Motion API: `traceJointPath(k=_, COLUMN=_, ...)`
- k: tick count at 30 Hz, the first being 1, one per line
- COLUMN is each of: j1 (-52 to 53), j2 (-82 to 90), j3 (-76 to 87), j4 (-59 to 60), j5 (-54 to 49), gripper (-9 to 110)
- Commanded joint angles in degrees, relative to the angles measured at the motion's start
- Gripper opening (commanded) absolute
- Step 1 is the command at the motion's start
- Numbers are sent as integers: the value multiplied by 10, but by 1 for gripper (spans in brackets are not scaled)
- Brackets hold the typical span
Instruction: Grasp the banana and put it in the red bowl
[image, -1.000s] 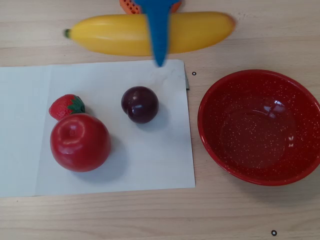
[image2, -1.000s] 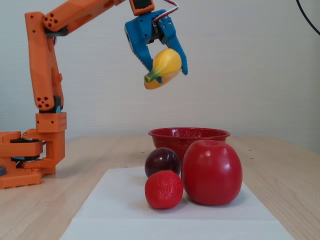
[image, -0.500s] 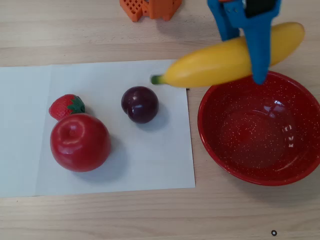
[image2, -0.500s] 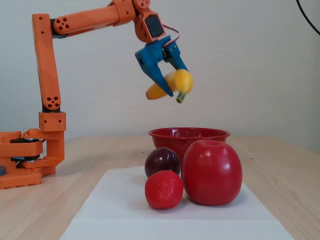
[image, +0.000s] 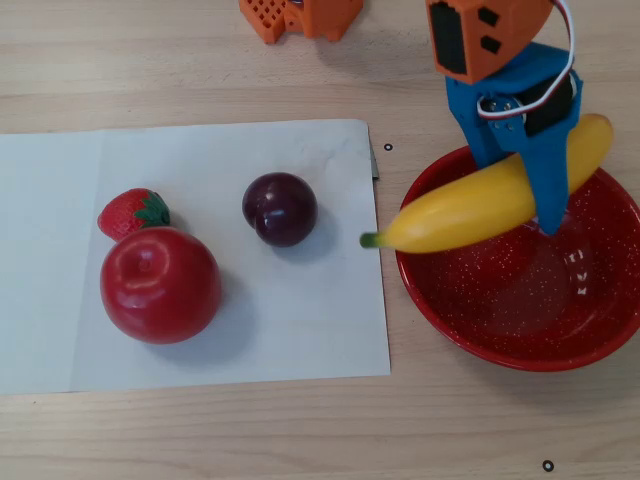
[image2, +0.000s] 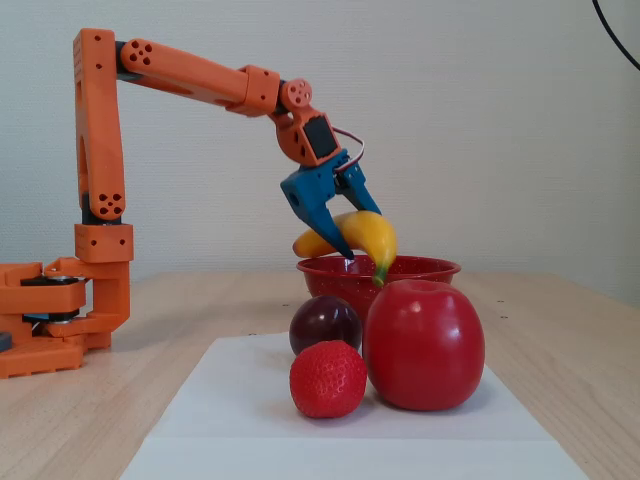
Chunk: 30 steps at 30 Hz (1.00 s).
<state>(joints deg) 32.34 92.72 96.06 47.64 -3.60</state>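
Observation:
The yellow banana (image: 470, 208) with its green stem tip hangs across the left rim of the red speckled bowl (image: 520, 325), held in the air. My blue gripper (image: 530, 185) is shut on the banana near its middle. In the fixed view the gripper (image2: 335, 228) holds the banana (image2: 368, 235) just above the bowl's rim (image2: 425, 267), stem end pointing down toward the camera. The bowl's inside holds nothing else.
A white paper sheet (image: 60, 320) lies left of the bowl with a red apple (image: 160, 285), a strawberry (image: 130, 212) and a dark plum (image: 280, 208) on it. The orange arm base (image2: 50, 320) stands at the fixed view's left.

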Motion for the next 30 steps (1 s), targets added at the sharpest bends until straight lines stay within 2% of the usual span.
traceJointPath(k=1, j1=14, j2=24, j3=-11, j4=-63, j5=36, gripper=0)
traceJointPath(k=3, j1=16, j2=17, j3=12, j4=-93, j5=60, gripper=1)
traceJointPath(k=8, j1=9, j2=6, j3=38, j4=-120, j5=84, gripper=25)
traceJointPath(k=12, j1=3, j2=8, j3=-2, j4=-54, j5=67, gripper=36)
traceJointPath(k=18, j1=-9, j2=21, j3=-80, j4=57, j5=40, gripper=43)
traceJointPath(k=20, j1=-12, j2=30, j3=-109, j4=89, j5=32, gripper=40)
traceJointPath(k=23, j1=-21, j2=45, j3=-159, j4=134, j5=21, gripper=29)
traceJointPath(k=27, j1=-32, j2=67, j3=-228, j4=202, j5=26, gripper=4)
traceJointPath(k=30, j1=-46, j2=88, j3=-263, j4=256, j5=32, gripper=0)
